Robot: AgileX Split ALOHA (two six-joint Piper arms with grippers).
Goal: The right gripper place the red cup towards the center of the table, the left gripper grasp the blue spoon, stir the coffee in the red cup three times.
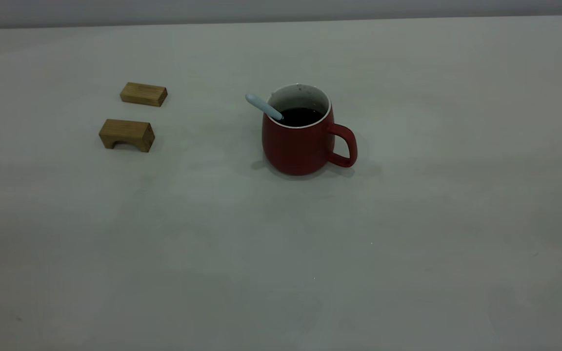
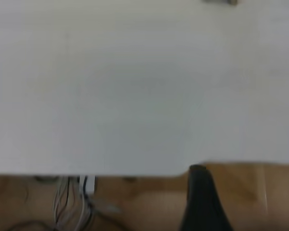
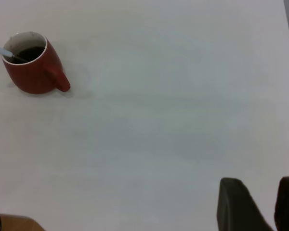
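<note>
Red cup (image 1: 298, 144) sits mid-table, blue spoon (image 1: 264, 107) resting in the coffee (image 1: 301, 116).
We judge placement done, stirring unclear. Right gripper (image 3: 266, 204) is away from the cup, fingers apart; the left's fingers are wide open.

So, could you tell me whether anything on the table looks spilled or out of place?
Nothing stands out. The red cup stands upright with the coffee inside, the blue spoon leans on its rim, and no spill shows on the table.
</note>
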